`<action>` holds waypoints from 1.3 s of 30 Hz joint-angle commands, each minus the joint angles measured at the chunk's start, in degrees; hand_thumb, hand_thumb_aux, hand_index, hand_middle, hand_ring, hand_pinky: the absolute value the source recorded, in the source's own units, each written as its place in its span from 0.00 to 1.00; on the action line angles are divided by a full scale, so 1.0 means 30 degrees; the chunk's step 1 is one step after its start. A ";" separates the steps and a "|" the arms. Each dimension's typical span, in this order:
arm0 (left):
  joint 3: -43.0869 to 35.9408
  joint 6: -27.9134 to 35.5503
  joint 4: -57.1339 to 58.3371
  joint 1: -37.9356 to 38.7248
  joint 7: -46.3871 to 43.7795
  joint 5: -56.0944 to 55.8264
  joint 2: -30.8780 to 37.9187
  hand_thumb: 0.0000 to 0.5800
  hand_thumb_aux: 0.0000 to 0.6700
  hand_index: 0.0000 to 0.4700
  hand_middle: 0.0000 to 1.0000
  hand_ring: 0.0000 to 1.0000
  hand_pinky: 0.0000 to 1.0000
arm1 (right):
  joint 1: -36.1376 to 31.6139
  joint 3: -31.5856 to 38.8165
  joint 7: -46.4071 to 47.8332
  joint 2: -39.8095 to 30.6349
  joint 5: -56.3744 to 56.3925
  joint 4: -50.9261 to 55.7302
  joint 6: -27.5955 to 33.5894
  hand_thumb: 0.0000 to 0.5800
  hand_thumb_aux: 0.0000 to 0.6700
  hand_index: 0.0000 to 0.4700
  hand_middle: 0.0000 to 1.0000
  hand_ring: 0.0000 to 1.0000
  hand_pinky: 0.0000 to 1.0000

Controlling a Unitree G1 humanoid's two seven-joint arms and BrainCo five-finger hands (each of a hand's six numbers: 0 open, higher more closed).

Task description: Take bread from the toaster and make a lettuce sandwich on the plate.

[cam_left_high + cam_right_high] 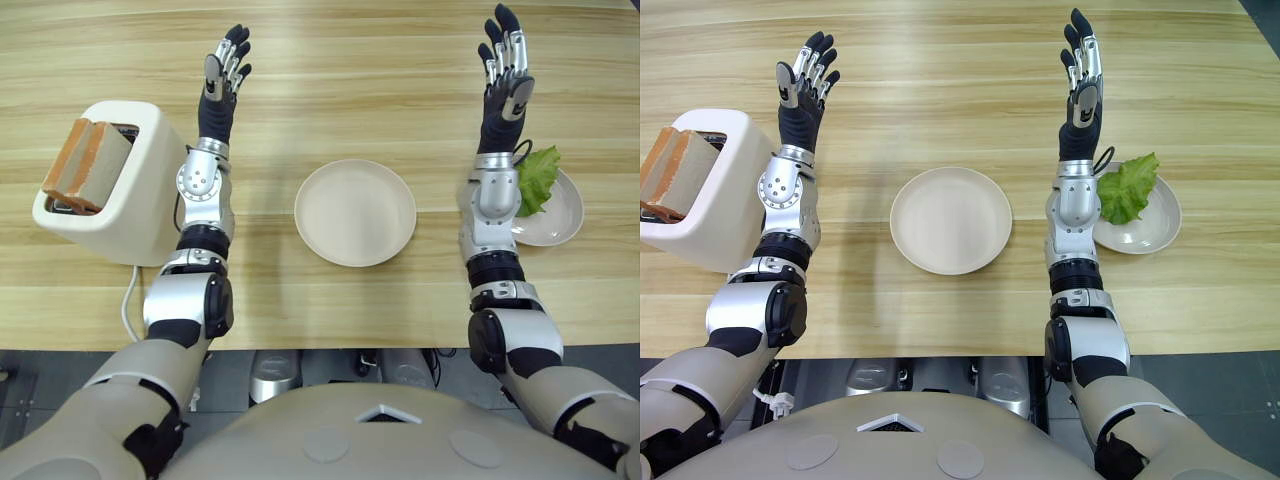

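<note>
At the left edge of the bench (360, 70) I saw the toaster (120, 215), with bread (85, 165) standing up out of its slot. Right of it and farther back, my left hand (225, 70) hung with fingers spread, holding nothing. The plate (355, 212) sat midway between my arms. My right hand (505, 65) was likewise open and empty. The lettuce (537, 178) lay on a small dish (560, 220) towards the right edge.

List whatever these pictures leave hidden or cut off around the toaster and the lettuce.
1. Bread: lower parts hidden inside the toaster, both views.
2. Toaster's left side: cut by the right eye view's left edge.
3. Lettuce and its dish: left part behind the right arm, both views.
</note>
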 commanded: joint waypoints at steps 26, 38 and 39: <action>-0.3239 0.2253 -1.1513 0.3396 0.4857 0.9080 0.4945 0.00 0.00 0.00 0.00 0.00 0.00 | 0.0477 0.1127 -0.0369 0.0075 -0.1692 -0.1110 0.1440 0.00 0.00 0.00 0.00 0.00 0.00; 0.1140 0.9842 -1.5265 0.9402 -0.0399 0.7676 1.3839 0.00 0.00 0.00 0.00 0.00 0.00 | 0.0430 0.0724 -0.0394 -0.0611 -0.1477 -0.0611 0.1527 0.00 0.00 0.00 0.00 0.00 0.00; 0.1271 1.0061 -1.4908 1.0074 -0.0609 0.7989 1.4576 0.00 0.00 0.00 0.00 0.00 0.00 | 0.0386 0.0699 -0.0377 -0.0669 -0.1444 -0.0487 0.1505 0.00 0.00 0.00 0.00 0.00 0.00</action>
